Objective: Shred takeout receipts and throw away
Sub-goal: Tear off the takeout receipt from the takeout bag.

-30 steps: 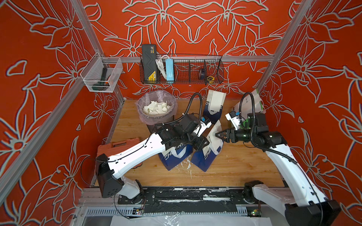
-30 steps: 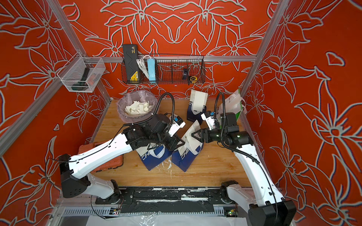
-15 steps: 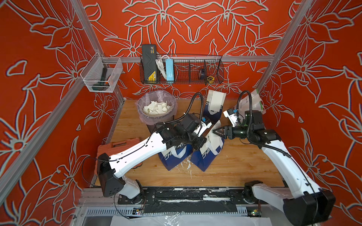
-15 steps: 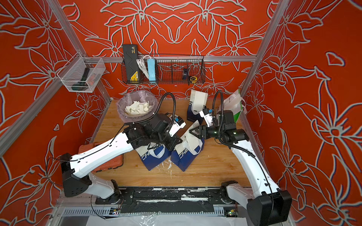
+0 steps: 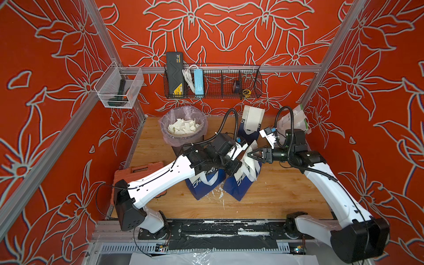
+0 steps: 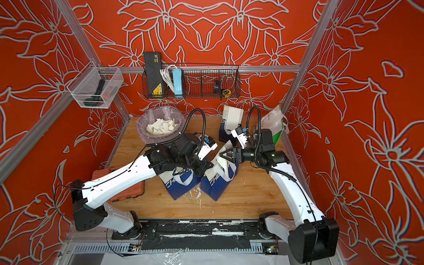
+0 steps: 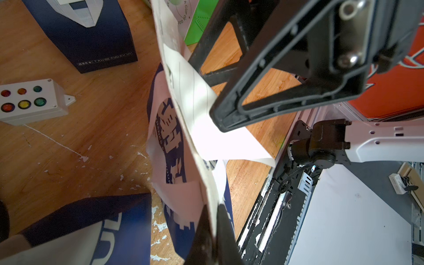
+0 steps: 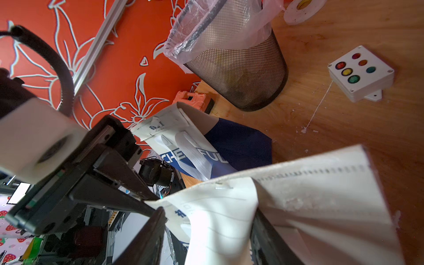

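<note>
A blue-and-white paper bag [image 5: 241, 183] [image 6: 215, 183] stands mid-table, and a white takeout receipt [image 7: 195, 96] [image 8: 220, 234] with faint grey lines hangs from its top rim. My left gripper [image 7: 214, 229] [image 5: 237, 168] is shut on that rim beside the receipt; its fingers [image 8: 128, 195] meet at the rim's corner. My right gripper [image 8: 208, 218] [image 5: 249, 154] comes from the right and is open, one jaw on each side of the receipt. Its near finger [image 7: 252, 107] lies against the sheet.
A lined mesh bin [image 5: 165, 135] with paper scraps stands at the back left. A second blue bag [image 5: 204, 183] sits under my left arm, a third [image 5: 250, 130] behind, a green-white bag [image 5: 296, 119] at the back right. An orange case [image 5: 137, 169] and a button box [image 8: 360, 73] are nearby.
My left gripper has shut on the bag's rim. My right gripper has moved left onto the receipt with its jaws slightly narrower.
</note>
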### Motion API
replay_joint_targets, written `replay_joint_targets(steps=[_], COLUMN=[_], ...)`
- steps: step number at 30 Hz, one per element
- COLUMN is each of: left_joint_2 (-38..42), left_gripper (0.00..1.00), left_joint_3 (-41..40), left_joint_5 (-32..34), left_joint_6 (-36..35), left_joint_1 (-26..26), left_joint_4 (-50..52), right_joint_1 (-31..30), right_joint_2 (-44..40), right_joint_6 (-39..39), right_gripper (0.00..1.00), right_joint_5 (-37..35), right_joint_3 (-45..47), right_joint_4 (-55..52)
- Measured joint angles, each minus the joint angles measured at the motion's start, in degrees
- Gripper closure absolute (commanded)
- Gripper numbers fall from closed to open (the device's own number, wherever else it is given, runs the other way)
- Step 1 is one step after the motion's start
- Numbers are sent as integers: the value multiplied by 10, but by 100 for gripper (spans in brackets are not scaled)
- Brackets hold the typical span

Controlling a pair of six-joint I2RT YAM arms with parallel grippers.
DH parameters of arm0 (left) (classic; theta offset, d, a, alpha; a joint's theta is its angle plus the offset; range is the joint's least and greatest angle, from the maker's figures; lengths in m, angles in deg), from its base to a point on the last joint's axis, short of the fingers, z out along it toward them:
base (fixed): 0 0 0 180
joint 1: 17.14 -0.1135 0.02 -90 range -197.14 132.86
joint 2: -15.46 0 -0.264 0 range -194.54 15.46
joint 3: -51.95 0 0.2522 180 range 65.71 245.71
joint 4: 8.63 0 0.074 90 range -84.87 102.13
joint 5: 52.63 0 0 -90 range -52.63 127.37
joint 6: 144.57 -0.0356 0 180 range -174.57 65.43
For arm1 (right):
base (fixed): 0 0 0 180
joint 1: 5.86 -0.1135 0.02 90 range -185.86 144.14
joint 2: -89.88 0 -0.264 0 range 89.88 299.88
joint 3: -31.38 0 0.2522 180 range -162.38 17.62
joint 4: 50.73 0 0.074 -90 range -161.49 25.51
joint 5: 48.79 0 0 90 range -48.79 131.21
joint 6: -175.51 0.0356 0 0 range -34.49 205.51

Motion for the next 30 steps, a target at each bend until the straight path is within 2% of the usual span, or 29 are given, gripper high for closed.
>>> replay_joint_targets(steps=[3,16,30], left_joint_2=[0,-2,-2], left_gripper=[100,100,100], left_joint_3=[0,0,0], left_joint_5=[0,-2,24], left_joint_6=[0,0,-2], left_joint_1=[0,0,0], left_joint_4=[0,0,13], right_joint_1=[0,-7,-9], right_joint_2=[3,20,9], right_joint_6=[4,17,72], right_gripper=[51,100,100], right_joint_5=[5,16,21], right_joint_3=[2,6,3], right_joint_4=[9,26,55])
